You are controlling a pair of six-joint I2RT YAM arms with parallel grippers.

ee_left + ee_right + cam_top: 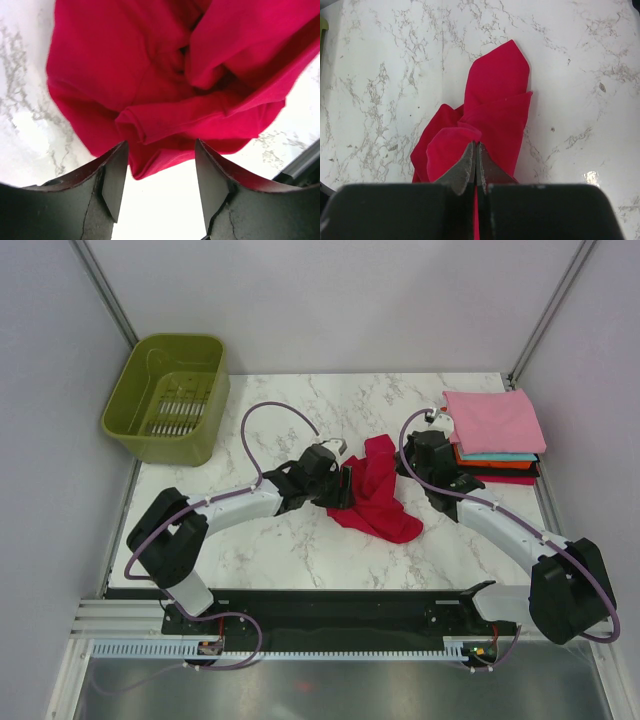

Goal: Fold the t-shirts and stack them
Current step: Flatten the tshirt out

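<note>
Right gripper (476, 152): pinched shut on shirt (495, 100).
Left gripper (160, 147): open, astride shirt's edge; close fully before lifting.
Then: spread flat.

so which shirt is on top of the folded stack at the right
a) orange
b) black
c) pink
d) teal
c: the pink shirt lies uppermost in the top view, and the other colours show only as thin edges beneath it.
</note>
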